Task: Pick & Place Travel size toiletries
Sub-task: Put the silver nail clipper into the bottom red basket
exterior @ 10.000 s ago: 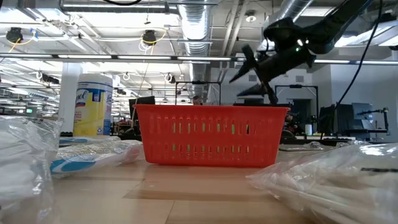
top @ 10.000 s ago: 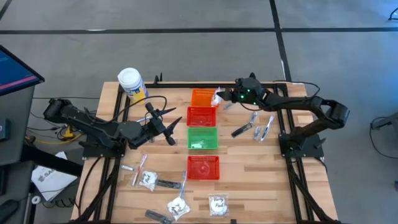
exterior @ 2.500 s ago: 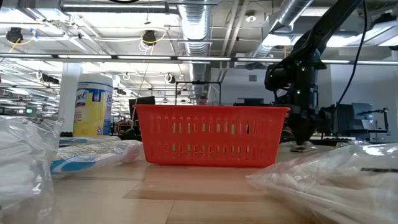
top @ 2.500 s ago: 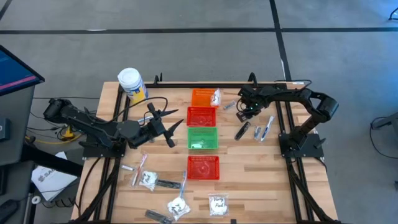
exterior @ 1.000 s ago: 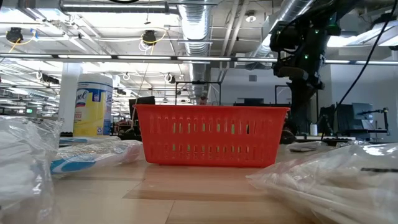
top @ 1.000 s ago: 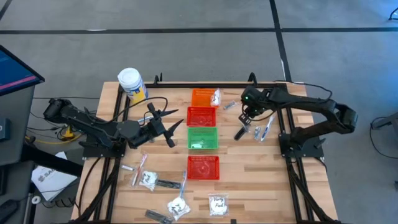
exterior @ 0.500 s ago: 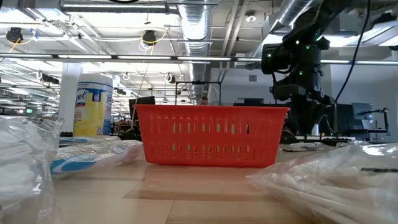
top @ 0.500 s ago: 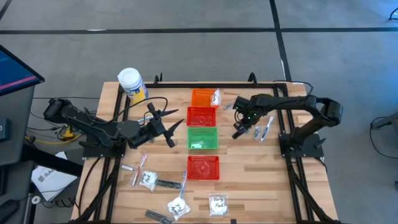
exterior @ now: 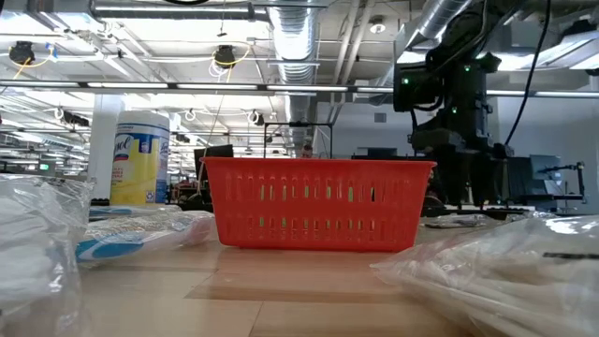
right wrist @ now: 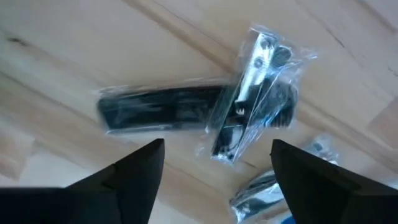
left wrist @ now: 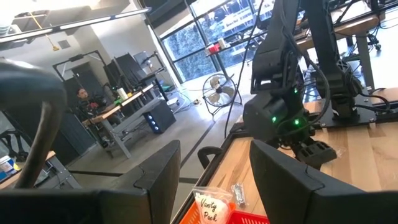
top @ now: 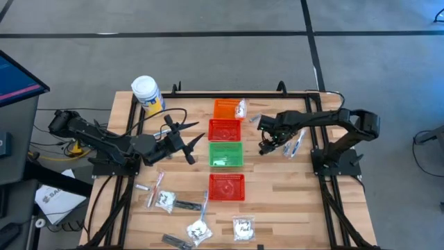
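Hovering low over the worktop (top: 277, 182) at about 2 o'clock from the green basket (top: 226, 154), your right gripper (top: 269, 144) has its fingers (right wrist: 130, 171) spread wide and holds nothing. Right under it you see a dark flat strip (right wrist: 163, 110) with a clear-wrapped packet (right wrist: 255, 93) lying across one end, touching it. Your left gripper (top: 189, 142) waits at 9 o'clock from the basket row, fingers parted and empty. More toiletries lie at 7 o'clock: sachets (top: 199, 230) and a toothbrush (top: 156, 187). One sachet (top: 241, 109) sits in the orange basket (top: 225, 108).
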{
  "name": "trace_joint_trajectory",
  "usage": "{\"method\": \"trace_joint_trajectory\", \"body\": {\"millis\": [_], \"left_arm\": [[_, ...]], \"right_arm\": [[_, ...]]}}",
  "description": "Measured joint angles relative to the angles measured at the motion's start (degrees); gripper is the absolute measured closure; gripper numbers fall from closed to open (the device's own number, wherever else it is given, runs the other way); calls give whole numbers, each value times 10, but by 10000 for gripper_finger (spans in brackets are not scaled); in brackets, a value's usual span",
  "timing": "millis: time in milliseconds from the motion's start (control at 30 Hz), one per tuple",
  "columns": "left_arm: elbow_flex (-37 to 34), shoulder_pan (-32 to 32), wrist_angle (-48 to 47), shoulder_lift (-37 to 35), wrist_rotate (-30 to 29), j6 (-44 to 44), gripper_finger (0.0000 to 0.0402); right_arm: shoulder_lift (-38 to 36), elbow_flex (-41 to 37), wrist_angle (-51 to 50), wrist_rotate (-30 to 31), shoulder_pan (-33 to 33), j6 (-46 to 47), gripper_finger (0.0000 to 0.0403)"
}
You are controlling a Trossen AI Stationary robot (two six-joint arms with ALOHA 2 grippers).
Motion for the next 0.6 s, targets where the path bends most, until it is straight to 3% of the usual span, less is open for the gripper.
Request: {"method": "trace_joint_trajectory", "body": {"millis": [367,600], "left_arm": [[0,0,1,0,0,0,215],[0,0,1,0,0,0,215]], "right_arm": [[42,-2,13,0,0,-6,162],[60,-2,17,0,1,-26,226]]}}
